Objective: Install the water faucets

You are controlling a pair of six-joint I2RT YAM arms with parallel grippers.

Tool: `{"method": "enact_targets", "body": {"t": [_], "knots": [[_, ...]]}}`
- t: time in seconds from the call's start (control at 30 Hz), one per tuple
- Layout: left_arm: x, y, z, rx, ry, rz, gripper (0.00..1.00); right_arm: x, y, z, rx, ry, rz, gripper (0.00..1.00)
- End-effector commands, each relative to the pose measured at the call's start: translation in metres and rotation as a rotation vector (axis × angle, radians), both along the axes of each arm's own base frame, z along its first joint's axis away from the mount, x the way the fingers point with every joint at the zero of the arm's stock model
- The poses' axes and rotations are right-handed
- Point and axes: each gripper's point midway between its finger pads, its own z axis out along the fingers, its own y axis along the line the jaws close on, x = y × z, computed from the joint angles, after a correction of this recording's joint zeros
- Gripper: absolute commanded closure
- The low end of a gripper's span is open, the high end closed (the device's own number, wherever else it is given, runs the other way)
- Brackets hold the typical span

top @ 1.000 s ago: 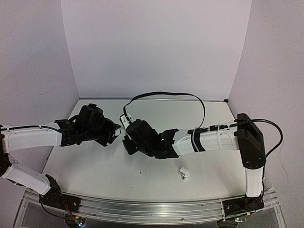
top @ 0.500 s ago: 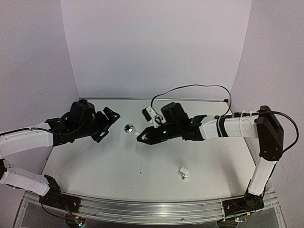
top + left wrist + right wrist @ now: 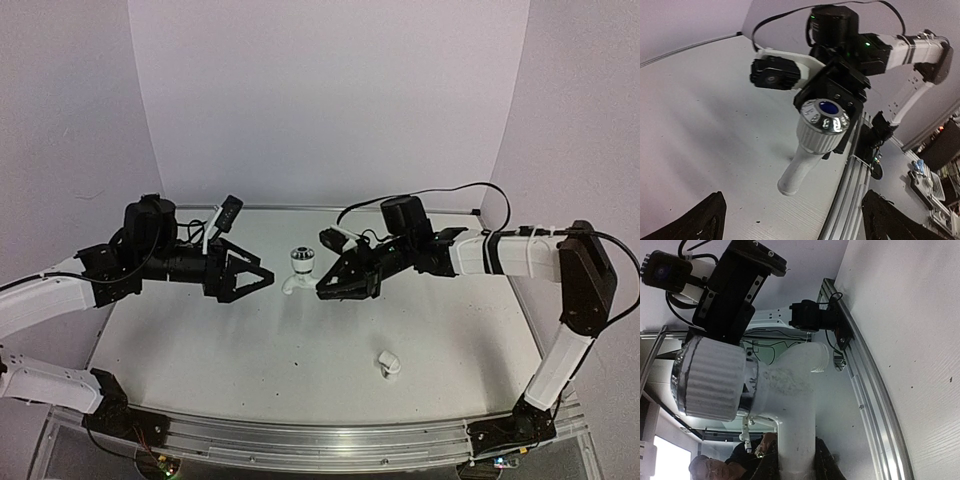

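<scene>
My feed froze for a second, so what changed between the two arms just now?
The left gripper opened, let go of the faucet part and backed off to the left. The right gripper tightened on it and drew away to the right, keeping hold of it. The second faucet part stayed put on the table.

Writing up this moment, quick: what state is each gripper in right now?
Left gripper: open, holding nothing.
Right gripper: shut on the white faucet part.
</scene>
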Motion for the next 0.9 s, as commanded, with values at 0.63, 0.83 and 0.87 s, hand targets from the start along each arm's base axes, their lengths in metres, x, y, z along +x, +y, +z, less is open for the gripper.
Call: {"method": "enact_targets", "body": {"t": [0.63,0.83,0.87], "knots": [[-0.047,-0.078,0.031,-0.225,-0.021,-0.546,0.44,-0.026,0.006,0.038,0.085,-0.019,0.103,1.00],[-0.046,-0.083,0.025,-0.223,0.004,-0.561,0.38,-0.023,0.008,0.044,0.090,-0.022,0.093,1.00],[-0.047,-0.083,0.025,-0.224,0.003,-0.563,0.38,-0.023,0.008,0.044,0.089,-0.020,0.092,1.00]]}}
